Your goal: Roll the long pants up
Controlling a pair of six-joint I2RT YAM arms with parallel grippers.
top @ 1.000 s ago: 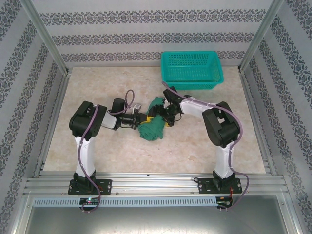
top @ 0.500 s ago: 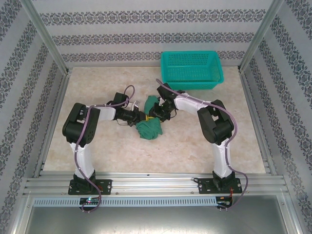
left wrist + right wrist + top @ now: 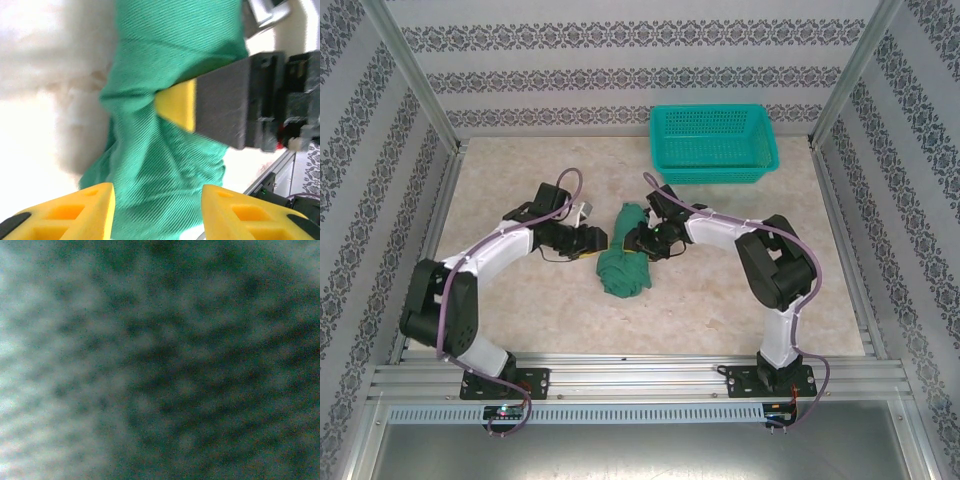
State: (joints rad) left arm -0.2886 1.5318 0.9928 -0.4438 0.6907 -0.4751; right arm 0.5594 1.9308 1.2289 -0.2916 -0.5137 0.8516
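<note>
Left hand point(image 3: 156, 202) and right hand point(image 3: 640, 240) flank the long pants point(image 3: 623, 262), mid-table point(image 3: 520, 170).
Left hand: released, yellow fingers apart just at the bundle's left edge, backing away from the cloth. Right hand: one finger pushed into a fold from the opposite side, seemingly pinning the cloth; whether it is clenched I cannot tell. The long pants: a bunched green heap, more crumpled than rolled, lying between both hands. Teal basket point(image 3: 715, 172): well apart, by the far edge.
</note>
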